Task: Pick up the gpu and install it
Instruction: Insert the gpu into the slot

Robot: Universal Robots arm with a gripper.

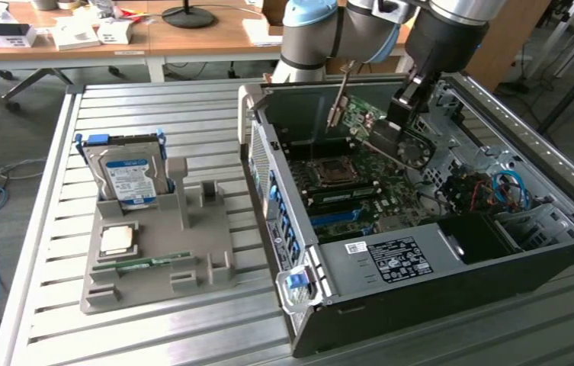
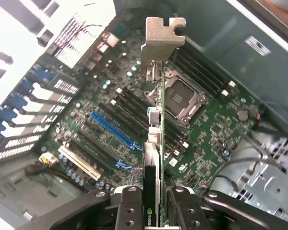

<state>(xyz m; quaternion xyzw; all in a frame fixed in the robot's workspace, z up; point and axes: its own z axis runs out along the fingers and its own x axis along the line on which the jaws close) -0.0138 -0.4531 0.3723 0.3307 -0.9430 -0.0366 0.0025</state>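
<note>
Now the arm reaches down into the case, fingers pinching the gpu above the motherboard.

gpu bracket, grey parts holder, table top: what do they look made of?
gpu bracket: bare sheet metal, likely steel; dull silvery sheen, stamped notches, folded tab.
Parts holder: matte grey plastic by the look, possibly printed; no glare, blocky slots.
Table top: light metal slats, probably aluminium; pale sheen, straight parallel grooves.
</note>
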